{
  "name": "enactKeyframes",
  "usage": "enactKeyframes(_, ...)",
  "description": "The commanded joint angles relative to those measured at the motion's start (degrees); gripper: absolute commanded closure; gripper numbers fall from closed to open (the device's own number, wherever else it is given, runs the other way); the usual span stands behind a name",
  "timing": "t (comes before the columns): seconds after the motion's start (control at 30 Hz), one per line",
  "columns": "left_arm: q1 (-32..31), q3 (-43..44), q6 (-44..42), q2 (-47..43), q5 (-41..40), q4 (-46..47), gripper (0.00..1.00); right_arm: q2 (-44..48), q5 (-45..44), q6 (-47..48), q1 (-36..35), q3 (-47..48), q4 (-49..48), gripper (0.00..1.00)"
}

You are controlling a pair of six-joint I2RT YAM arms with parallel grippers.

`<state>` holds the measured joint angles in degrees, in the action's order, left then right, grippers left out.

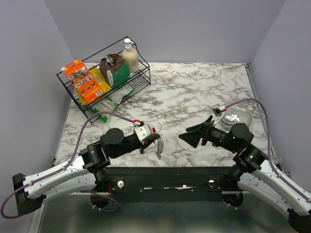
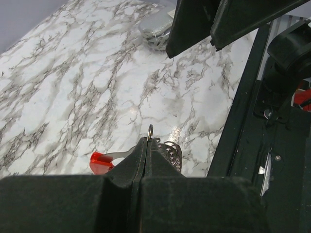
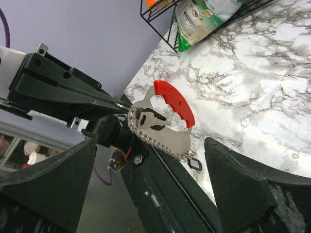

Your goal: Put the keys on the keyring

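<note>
At the back left of the table [image 1: 194, 87] stands a wire rack [image 1: 141, 77] of groceries. Near the front edge, the left gripper [image 1: 154, 138] has its jaws clenched on the keyring [image 3: 170, 116], holding it in the air with the chain hanging free. The right gripper [image 1: 189, 137] faces it close by, jaws spread wide, gripping nothing. I can pick out a silver key against the keyring.

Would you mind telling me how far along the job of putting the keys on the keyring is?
Done: the keyring is picked up, clamped in the shut left claw. In hand: the open, empty right claw faces it. Left: a silver key lies against its metal; whether it is threaded I cannot tell.
</note>
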<state>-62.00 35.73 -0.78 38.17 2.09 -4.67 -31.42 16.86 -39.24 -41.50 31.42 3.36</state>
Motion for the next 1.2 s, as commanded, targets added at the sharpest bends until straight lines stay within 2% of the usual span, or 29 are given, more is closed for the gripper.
enactKeyframes(0.0,-0.1,-0.3,0.5,2.0,-1.3,3.1,1.0,0.7,-2.5,1.3,0.3,-0.4,1.8,0.0)
enactKeyframes(0.3,-0.2,2.9,-1.2,13.1,2.2,10.1,1.0,2.0,-3.9,1.9,0.2,0.0,4.3,0.0)
enactKeyframes(0.47,-0.2,2.5,-0.5,13.9,3.0,10.5,1.0,2.4,-4.8,2.5,0.2,0.0,5.3,0.0)
enactKeyframes(0.57,-0.2,1.1,-0.2,12.0,1.7,10.9,1.0,2.2,-4.9,2.5,0.2,-0.4,5.3,0.0)
enactKeyframes(0.77,-0.1,0.3,2.0,6.2,-1.5,5.6,1.0,1.6,-4.7,3.2,0.2,0.2,5.3,0.0)
enactKeyframes(1.0,-0.2,-0.7,6.1,-4.8,-7.2,-4.5,1.0,2.0,-4.4,3.1,0.2,-0.5,5.3,0.0)
enactKeyframes(1.17,-0.2,4.1,8.6,-8.6,-11.5,-14.3,1.0,2.2,-5.2,3.6,0.2,-0.5,5.3,0.0)
